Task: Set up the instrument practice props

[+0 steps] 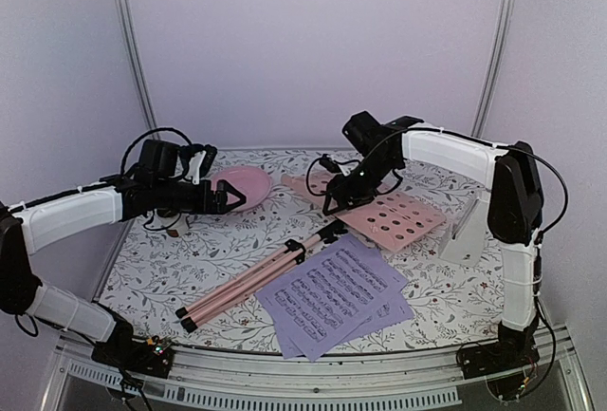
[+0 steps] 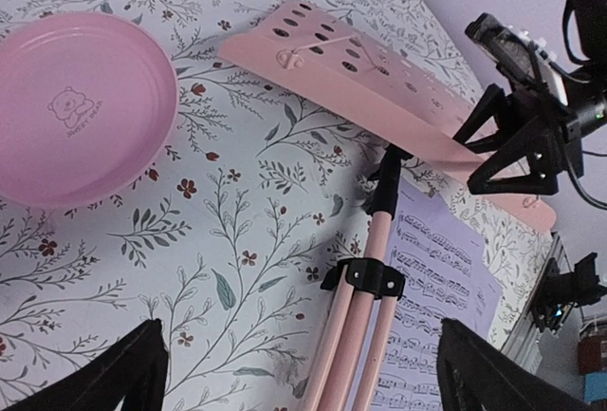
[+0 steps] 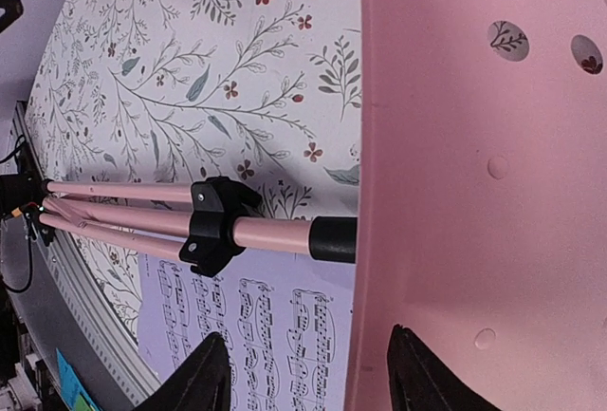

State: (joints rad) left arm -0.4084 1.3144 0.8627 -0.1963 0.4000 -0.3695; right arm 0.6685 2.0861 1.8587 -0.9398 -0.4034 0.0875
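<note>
While the pink music stand (image 1: 398,219) is lying flat on the floral-patterned worktop (image 1: 161,259), we are reading its long axis as a diagonal. Its perforated flat desk (image 3: 455,193) is sitting toward the far right, and its folded tripod legs (image 1: 251,283) are running down toward the near left corner.

We are holding our right claw (image 3: 308,373) at the desk's left edge, close to where the pink shaft meets it, past the black joint (image 3: 213,226). Its jaws are standing apart with that edge showing between them in the right wrist view. They are not clamping anything, and we cannot tell whether either finger is touching the desk. That arm is reaching in from the right, elbow high and wrist tipping down, so it is by far the nearer arm to the desk.

Our left claw (image 1: 232,199) is hovering well up just beside the round pink plate (image 1: 245,183), with jaws wide apart, nothing between them, and pointing right. From it the tripod legs are lying ahead and toward the near side, well apart.

Lavender-white printed sheet music pages (image 1: 327,302) are lying fanned just beside the legs on their near side. A small white pyramid-shaped metronome (image 1: 465,231) is standing to the right of the desk. We are judging that raising the stand is turning on the right claw closing across the desk's edge.
</note>
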